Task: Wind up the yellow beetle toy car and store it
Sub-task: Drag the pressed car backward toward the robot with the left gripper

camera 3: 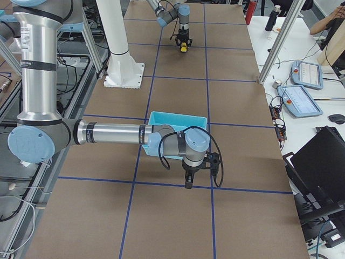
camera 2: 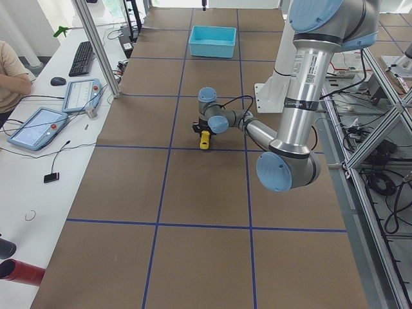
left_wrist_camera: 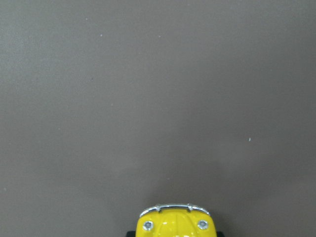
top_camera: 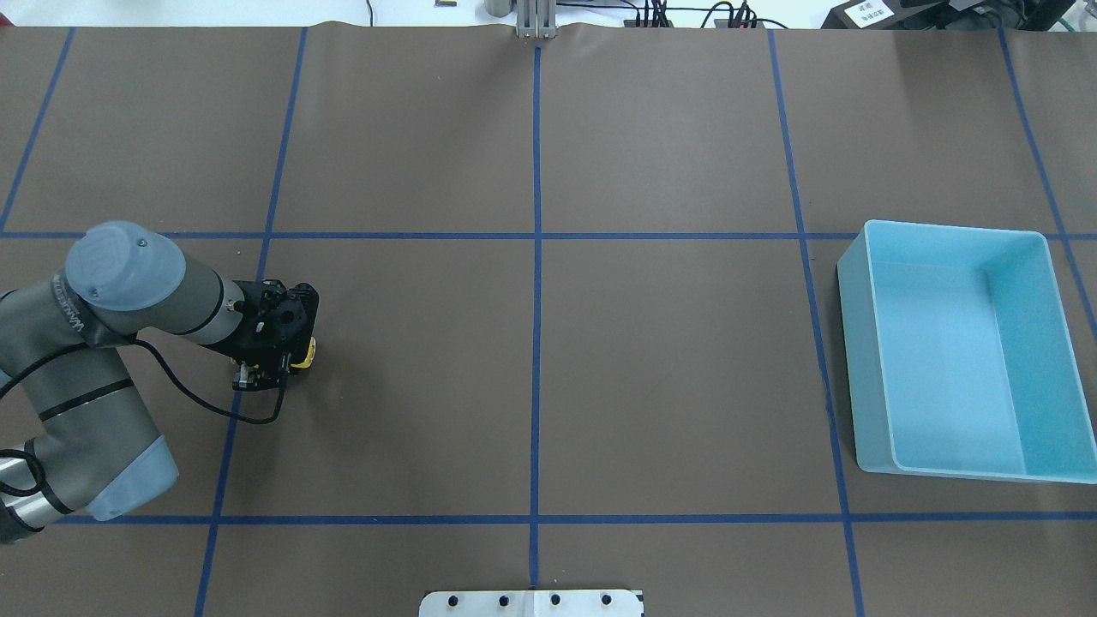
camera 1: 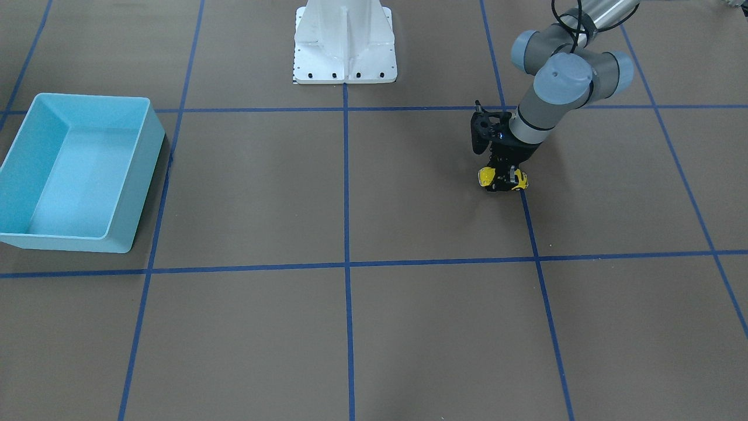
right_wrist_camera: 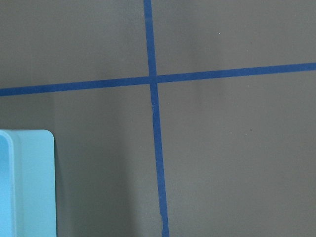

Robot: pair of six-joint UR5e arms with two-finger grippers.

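Little could be read. White lettering [top_camera: 72,314] ran along the left arm [top_camera: 128,296] in the overhead view, and dark lettering [camera 2: 308,69] ran down its upright tube in the left-side view, both too small to make out. A white label [top_camera: 866,11] beyond the bench [top_camera: 668,368] bore illegible print.

From overhead, the left end effector [camera 1: 504,182] hid nearly all of the yellow beetle toy car [top_camera: 305,352] beneath it; only a yellow sliver showed. Its wrist view cut the car off at the bottom edge, leaving bumper and headlights. The right end effector [camera 3: 188,182] appeared small in one side view, jaw stance unreadable. Beside it, the blue bin [right_wrist_camera: 27,182] ran off its wrist view's left and bottom edges.
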